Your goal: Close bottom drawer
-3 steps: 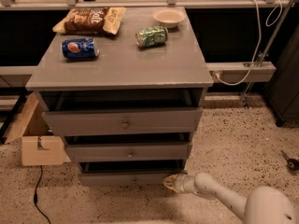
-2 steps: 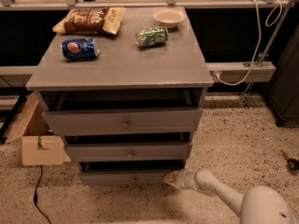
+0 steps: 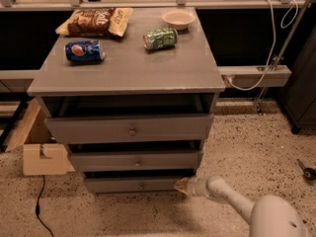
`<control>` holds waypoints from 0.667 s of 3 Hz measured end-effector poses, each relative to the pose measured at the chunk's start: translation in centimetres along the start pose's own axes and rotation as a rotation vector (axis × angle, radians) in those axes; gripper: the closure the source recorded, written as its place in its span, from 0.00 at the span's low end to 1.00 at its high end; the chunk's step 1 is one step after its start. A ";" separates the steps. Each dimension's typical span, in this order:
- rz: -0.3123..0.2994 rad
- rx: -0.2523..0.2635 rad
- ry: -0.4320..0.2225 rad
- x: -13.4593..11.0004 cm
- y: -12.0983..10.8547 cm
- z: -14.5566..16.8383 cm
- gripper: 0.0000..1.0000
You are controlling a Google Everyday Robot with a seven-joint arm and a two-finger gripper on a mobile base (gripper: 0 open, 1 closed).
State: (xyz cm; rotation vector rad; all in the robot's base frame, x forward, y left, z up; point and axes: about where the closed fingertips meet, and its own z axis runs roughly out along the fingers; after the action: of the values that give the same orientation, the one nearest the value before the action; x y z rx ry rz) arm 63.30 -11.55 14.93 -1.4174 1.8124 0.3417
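The grey cabinet has three drawers. The bottom drawer is the lowest, with a plain front and a small round knob. It stands slightly out, with a dark gap above its front. The middle drawer and the top drawer stand further out. My gripper is at the end of the white arm that comes in from the lower right. Its tip touches the right end of the bottom drawer's front.
On the cabinet top lie a blue soda can, a green can, a chip bag and a small bowl. A cardboard box stands on the floor at the left. A white cable hangs at the right.
My gripper has moved a little forward, against the right end of the bottom drawer's front. The drawer front sits slightly further in.
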 end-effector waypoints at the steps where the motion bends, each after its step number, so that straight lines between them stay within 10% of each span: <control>1: 0.006 0.002 -0.001 0.1 -0.3 0.0 1.00; 2: 0.015 0.011 -0.003 0.3 -0.8 -0.3 1.00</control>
State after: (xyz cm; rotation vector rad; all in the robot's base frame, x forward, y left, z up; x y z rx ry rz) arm 63.83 -12.20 15.14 -1.3955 1.8205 0.3409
